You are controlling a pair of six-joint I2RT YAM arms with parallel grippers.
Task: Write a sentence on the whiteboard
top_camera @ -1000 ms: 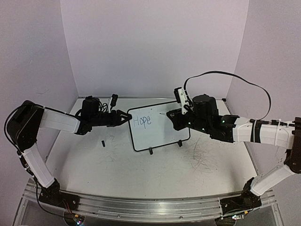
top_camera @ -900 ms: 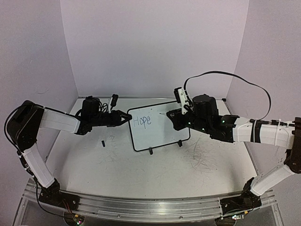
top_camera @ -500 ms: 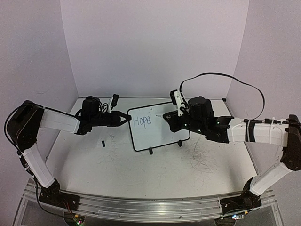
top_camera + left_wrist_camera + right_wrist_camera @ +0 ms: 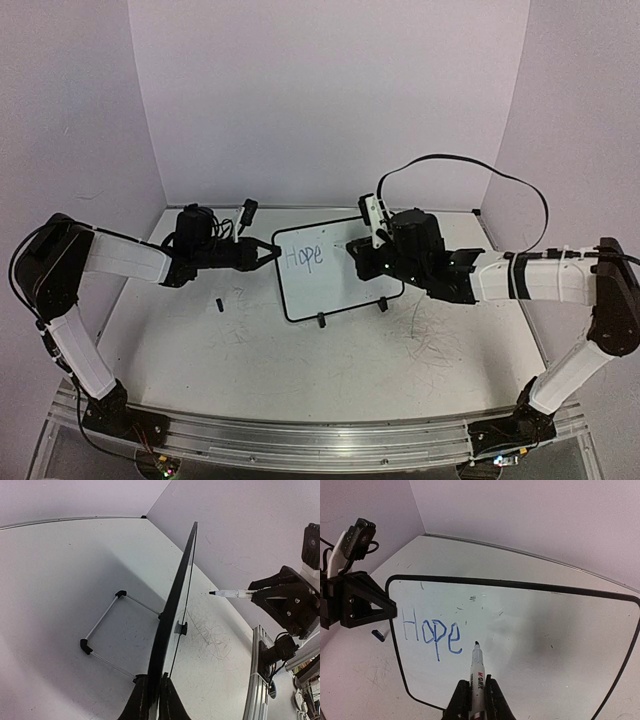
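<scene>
The whiteboard (image 4: 340,280) stands tilted on its two black feet at the middle back of the table. Only the blue word "Hope" (image 4: 301,257) is on it, also clear in the right wrist view (image 4: 431,632). My left gripper (image 4: 268,250) is shut on the board's left edge; the left wrist view shows the board edge-on (image 4: 175,605) between my fingers (image 4: 140,700). My right gripper (image 4: 475,692) is shut on a white marker (image 4: 478,670). Its tip points just right of the "e" and, in the left wrist view (image 4: 230,594), hangs a short gap off the board face.
A small black cap-like piece (image 4: 218,304) lies on the table left of the board. Grey scribble marks (image 4: 430,335) cover the table at front right. The board's wire stand (image 4: 107,630) props it from behind. Purple walls close in the back and sides.
My right arm has moved slightly left, keeping the marker just right of "Hope". My left gripper and the board have not moved.
</scene>
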